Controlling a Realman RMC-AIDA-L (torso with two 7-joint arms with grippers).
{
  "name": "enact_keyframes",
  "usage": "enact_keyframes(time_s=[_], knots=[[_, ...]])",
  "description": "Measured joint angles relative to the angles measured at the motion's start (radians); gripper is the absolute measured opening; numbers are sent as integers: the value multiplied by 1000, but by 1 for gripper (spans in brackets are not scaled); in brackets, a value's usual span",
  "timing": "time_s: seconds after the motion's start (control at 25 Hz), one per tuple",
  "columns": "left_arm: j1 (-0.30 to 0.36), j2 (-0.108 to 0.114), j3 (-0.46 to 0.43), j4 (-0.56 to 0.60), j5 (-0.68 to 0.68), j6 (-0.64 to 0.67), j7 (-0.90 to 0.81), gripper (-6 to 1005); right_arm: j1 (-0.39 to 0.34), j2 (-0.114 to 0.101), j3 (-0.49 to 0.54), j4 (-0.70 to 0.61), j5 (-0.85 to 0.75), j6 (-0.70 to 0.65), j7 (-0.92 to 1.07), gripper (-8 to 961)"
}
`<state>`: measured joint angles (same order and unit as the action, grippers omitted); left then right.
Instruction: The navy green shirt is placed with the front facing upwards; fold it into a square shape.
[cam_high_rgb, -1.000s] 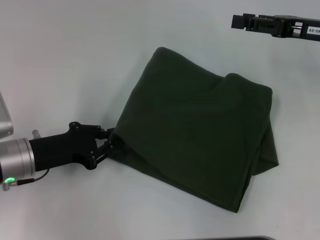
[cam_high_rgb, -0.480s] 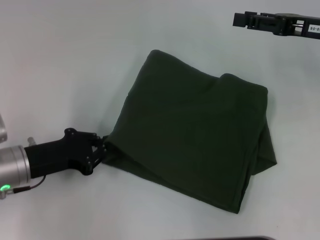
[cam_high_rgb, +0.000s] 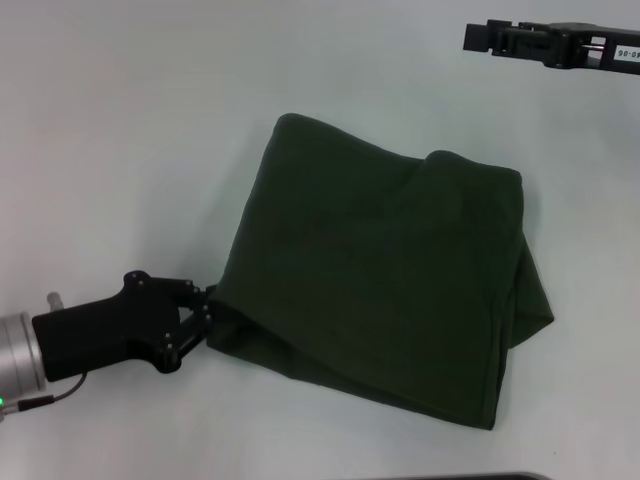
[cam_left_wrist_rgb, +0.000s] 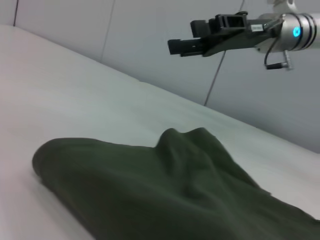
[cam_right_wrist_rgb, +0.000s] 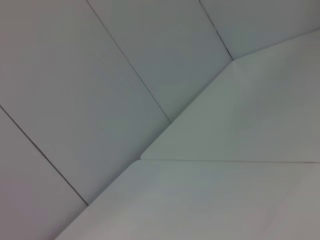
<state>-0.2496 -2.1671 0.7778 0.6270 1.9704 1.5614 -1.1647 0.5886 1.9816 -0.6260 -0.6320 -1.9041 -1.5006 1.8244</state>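
Observation:
The dark green shirt (cam_high_rgb: 380, 280) lies on the white table (cam_high_rgb: 120, 120) as a folded, roughly four-sided bundle with plain fabric on top; no lettering shows. My left gripper (cam_high_rgb: 208, 312) reaches in low from the left and is shut on the shirt's near-left corner. The left wrist view looks along the shirt (cam_left_wrist_rgb: 175, 195) from that corner, with a rumpled hump at its far edge. My right gripper (cam_high_rgb: 478, 37) hangs high above the table's far right, apart from the cloth, and shows again in the left wrist view (cam_left_wrist_rgb: 175, 46).
Bare white tabletop surrounds the shirt on all sides. Grey wall panels (cam_left_wrist_rgb: 150, 35) stand behind the table. The right wrist view shows only wall panels (cam_right_wrist_rgb: 100, 75) and a table corner. A dark edge (cam_high_rgb: 460, 477) runs along the bottom of the head view.
My left gripper has pulled back toward the near left, dragging the shirt's corner that way and turning the bundle. The right arm has stayed put.

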Motion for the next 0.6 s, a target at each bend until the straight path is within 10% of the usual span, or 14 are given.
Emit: enact_keyframes(time_s=[0.6], knots=[[39, 2, 16, 2, 45, 25, -8, 69, 3, -1, -5, -2, -1, 0, -1, 704]])
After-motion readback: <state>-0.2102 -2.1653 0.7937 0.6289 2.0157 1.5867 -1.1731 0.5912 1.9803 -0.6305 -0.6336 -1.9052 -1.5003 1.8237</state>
